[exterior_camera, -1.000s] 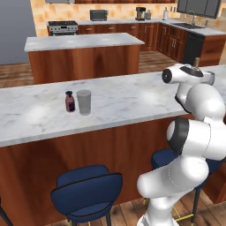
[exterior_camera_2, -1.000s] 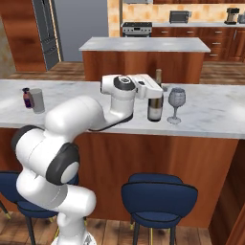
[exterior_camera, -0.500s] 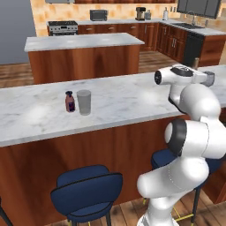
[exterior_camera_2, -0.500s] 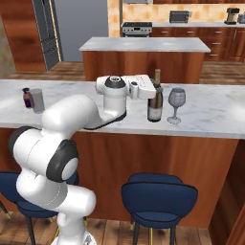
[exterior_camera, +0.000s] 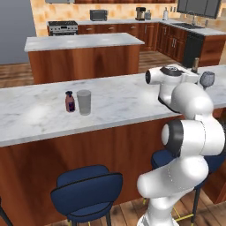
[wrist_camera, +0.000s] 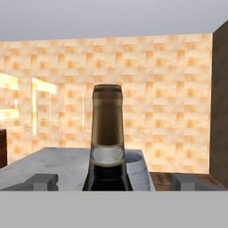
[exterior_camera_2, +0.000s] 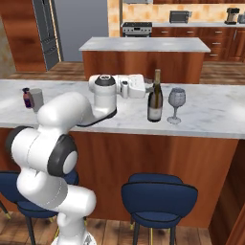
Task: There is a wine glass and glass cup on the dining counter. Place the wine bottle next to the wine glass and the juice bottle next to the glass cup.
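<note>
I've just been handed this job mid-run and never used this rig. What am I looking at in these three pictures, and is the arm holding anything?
A white robot arm on a driving base faces the dining counter. Two pictures come from cameras on the base, behind the arm to its left and right. The third looks along the hand.

On the marble stand the wine bottle beside the wine glass, and further along the juice bottle beside the glass cup.

The gripper is level with the wine bottle, just short of it. In the hand view the bottle's neck rises straight ahead, with the fingertips wide apart to either side. It's open and holds nothing.
</note>
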